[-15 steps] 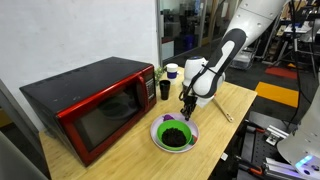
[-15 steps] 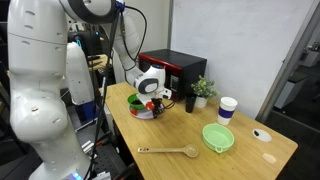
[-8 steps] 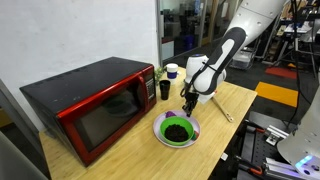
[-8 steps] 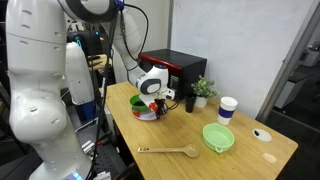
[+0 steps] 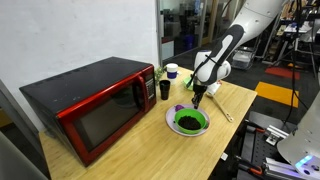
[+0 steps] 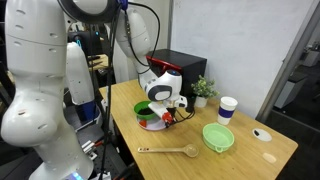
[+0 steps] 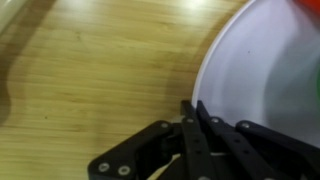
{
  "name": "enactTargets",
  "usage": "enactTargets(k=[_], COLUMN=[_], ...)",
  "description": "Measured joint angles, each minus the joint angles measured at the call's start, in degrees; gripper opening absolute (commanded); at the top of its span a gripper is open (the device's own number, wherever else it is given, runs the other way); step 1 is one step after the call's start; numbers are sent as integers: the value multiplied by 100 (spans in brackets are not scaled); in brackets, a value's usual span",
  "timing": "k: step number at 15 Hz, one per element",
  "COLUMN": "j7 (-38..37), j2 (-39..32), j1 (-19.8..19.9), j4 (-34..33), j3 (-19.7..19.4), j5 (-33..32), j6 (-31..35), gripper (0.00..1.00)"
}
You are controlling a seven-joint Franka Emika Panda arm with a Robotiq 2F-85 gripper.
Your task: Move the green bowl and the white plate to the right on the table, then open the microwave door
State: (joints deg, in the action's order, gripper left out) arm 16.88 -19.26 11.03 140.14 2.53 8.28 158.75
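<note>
The gripper (image 7: 195, 112) was pinched shut on the white plate (image 7: 262, 70) at its rim; the plate-moving step appeared in hand. The next move called for release.

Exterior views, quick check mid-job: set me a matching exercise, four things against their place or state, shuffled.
Things:
1 white plate
2 green bowl
3 microwave door
4 paper cup

Place or state:
A shut
B beside the wooden spoon
C rim clamped in the pincer
D near the small plant

Pairs: 1-C, 2-B, 3-A, 4-D
</note>
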Motion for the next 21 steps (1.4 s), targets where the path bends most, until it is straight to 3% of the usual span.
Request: enactTargets(k=[4, 8, 21], j7=[570, 780, 827], j2=[-88, -209, -883], j1=[454, 663, 721], j4=[-153, -361, -1604], j3=[-25, -56, -478], j5=[0, -1, -211], j6=[-92, -219, -678], gripper=[1, 1, 1])
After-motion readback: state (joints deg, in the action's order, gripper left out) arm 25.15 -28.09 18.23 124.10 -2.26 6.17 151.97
